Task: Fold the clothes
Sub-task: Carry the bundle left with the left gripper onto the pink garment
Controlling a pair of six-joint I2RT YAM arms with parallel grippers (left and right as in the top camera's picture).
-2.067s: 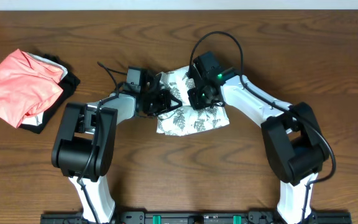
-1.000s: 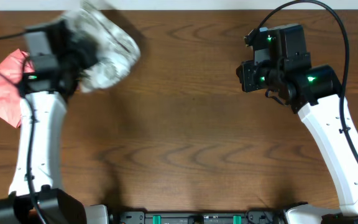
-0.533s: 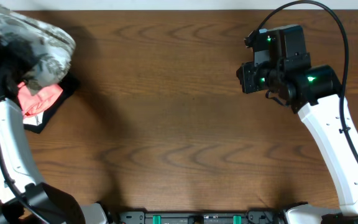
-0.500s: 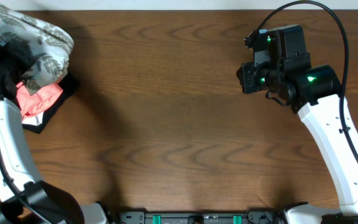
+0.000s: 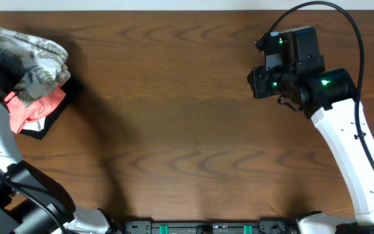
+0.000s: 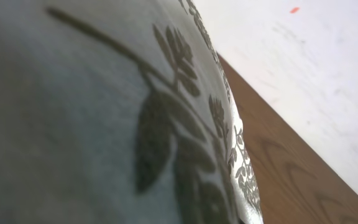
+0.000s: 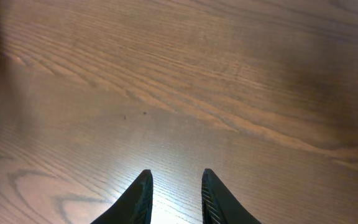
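The clothes (image 5: 34, 52), a white dress with grey-green fern print, are a bunched bundle at the table's far left, over a coral-pink garment (image 5: 34, 105). My left gripper (image 5: 2, 66) is buried in the bundle and shut on it; its fingers are hidden. In the left wrist view the printed fabric (image 6: 104, 124) fills about the left two thirds of the frame. My right gripper (image 7: 176, 177) hangs open over bare wood at the back right, also seen in the overhead view (image 5: 257, 83), with nothing between its fingers.
A black garment (image 5: 52, 118) lies under the coral-pink one at the left edge. The brown wooden table (image 5: 187, 130) stretches between the arms. A pale wall (image 6: 303, 62) shows beyond the table's far edge.
My left arm has swung the leaf-print bundle from the table's middle to the far left and brought it down over the coral-pink pile. The right arm has stayed still for the last second.
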